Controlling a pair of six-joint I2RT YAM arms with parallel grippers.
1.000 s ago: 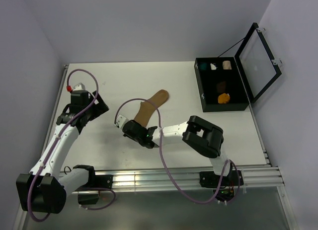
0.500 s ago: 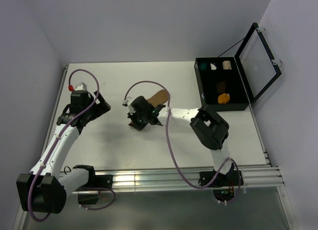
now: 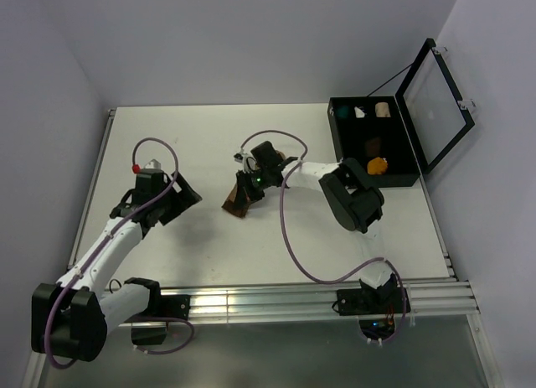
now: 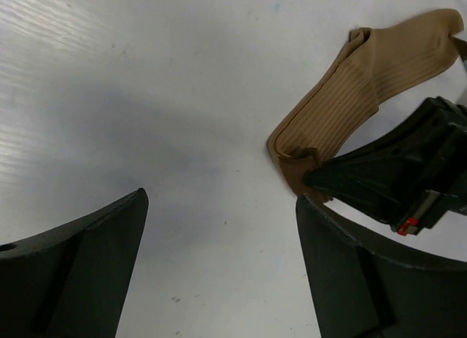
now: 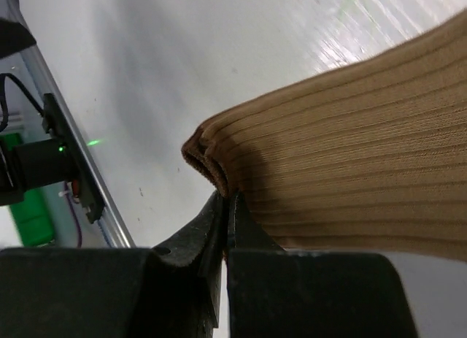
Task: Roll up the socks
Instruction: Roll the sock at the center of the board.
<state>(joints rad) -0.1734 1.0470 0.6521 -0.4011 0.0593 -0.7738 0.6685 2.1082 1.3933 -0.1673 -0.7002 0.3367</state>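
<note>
The tan sock [image 3: 236, 203] lies mid-table, doubled over on itself. My right gripper [image 3: 249, 190] is shut on its folded edge. The right wrist view shows the ribbed fabric [image 5: 350, 141] pinched between the closed fingers [image 5: 211, 228]. My left gripper [image 3: 189, 199] is open and empty, low over bare table to the left of the sock. In the left wrist view the sock [image 4: 350, 90] lies at the upper right with the right gripper's fingers [image 4: 387, 177] on it. The dark brown sock [image 3: 373, 143] and the mustard-orange sock [image 3: 378, 165] lie in the black case [image 3: 349, 177].
The open black case stands at the far right with its lid [image 3: 434, 99] raised. Small teal [image 3: 342, 113], white [image 3: 360, 112] and cream [image 3: 383, 110] bundles sit in its back row. A metal rail [image 3: 276, 300] runs along the near edge.
My right gripper has moved away from the near edge toward the far right, carrying the sock's end and doubling the sock over. My left gripper has moved right, closer to the sock.
</note>
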